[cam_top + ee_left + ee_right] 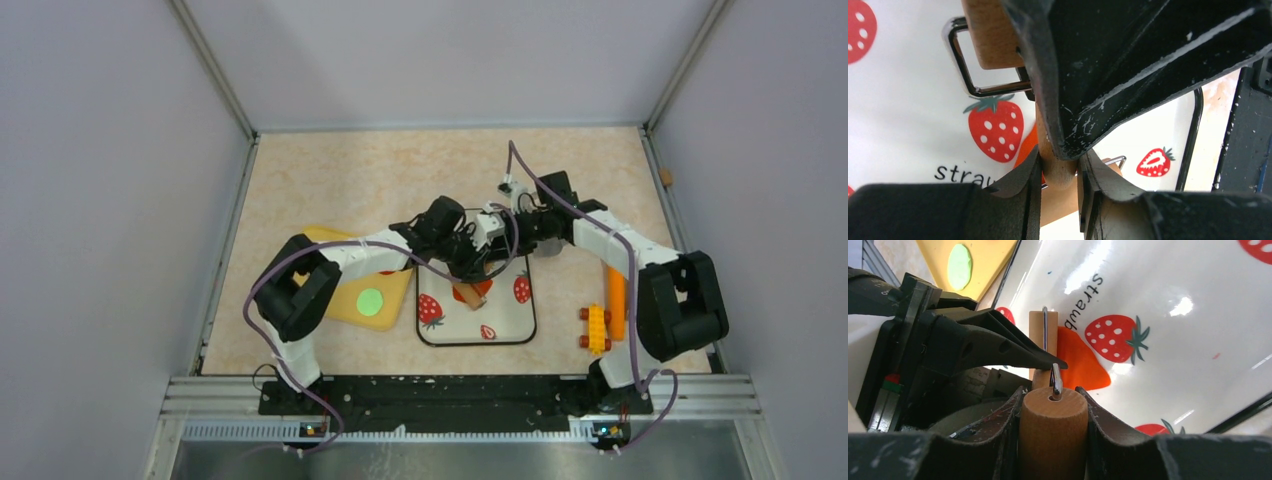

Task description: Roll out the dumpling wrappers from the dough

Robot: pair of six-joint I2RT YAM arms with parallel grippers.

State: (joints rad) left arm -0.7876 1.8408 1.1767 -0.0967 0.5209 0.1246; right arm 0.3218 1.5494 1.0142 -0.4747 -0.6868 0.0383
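Flattened orange-red clay dough (1078,360) on the white strawberry-printed mat (1173,390), probably soft, sticky and easily torn, best lifted at an edge; left gripper (1060,175) and right gripper (1052,400) both pinch the wire-framed wooden roller (1053,440) over it.

Low in the right wrist view you see the roller (1053,432) handle as bare pale wood, smooth with a fine grain. Its wire frame (960,65) is bright polished metal. The strawberry mat (1173,340) is glossy and throws white glare. The dough (1078,362) looks matt and smooth. On the left gripper (1059,160) the fingers (1015,187) are matt black plastic; the right gripper (1050,392) has the same plastic, scuffed with pale scratches.
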